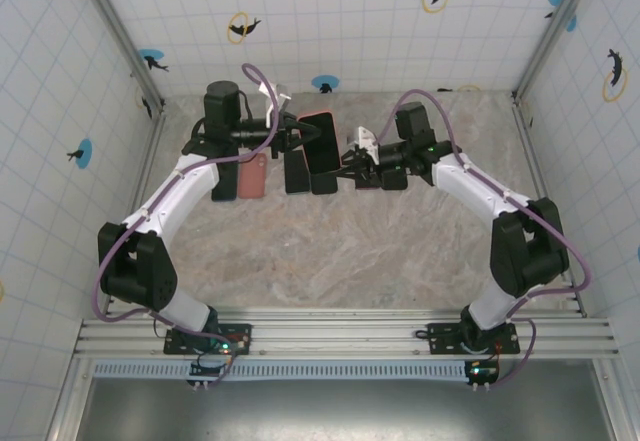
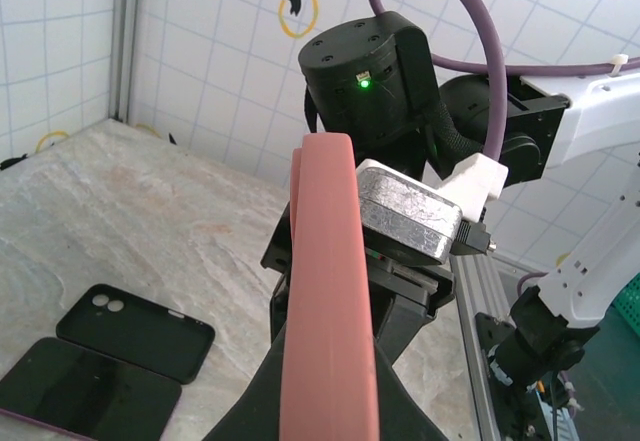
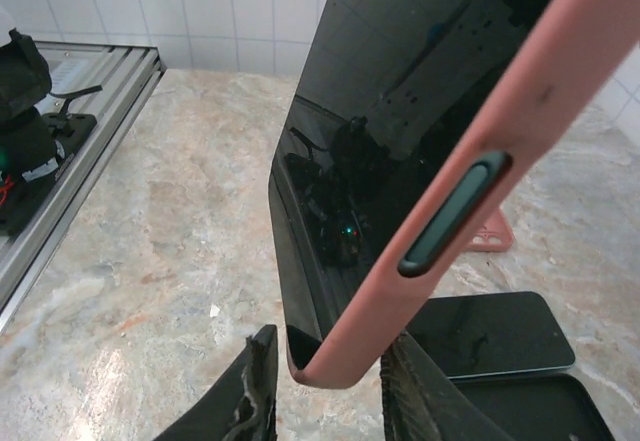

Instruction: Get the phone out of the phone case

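The phone in its salmon-pink case (image 1: 322, 139) is held up above the table's far middle. My left gripper (image 1: 300, 139) is shut on it. In the left wrist view the case (image 2: 325, 291) stands edge-on between that gripper's black fingers (image 2: 250, 401). In the right wrist view the black screen (image 3: 400, 91) sits in the pink case (image 3: 470, 161), and its lower corner looks lifted from the rim. My right gripper (image 3: 335, 391) is open around that lower corner, with a narrow gap at each finger (image 3: 250, 391). From above, the right gripper (image 1: 345, 166) is just right of the phone.
On the marble table below lie an empty pink case (image 1: 253, 176), a bare black phone (image 1: 297, 173) and an empty black case (image 1: 323, 179). The pink case and a phone (image 2: 85, 393) lie left of the left gripper. Tiled walls enclose the table.
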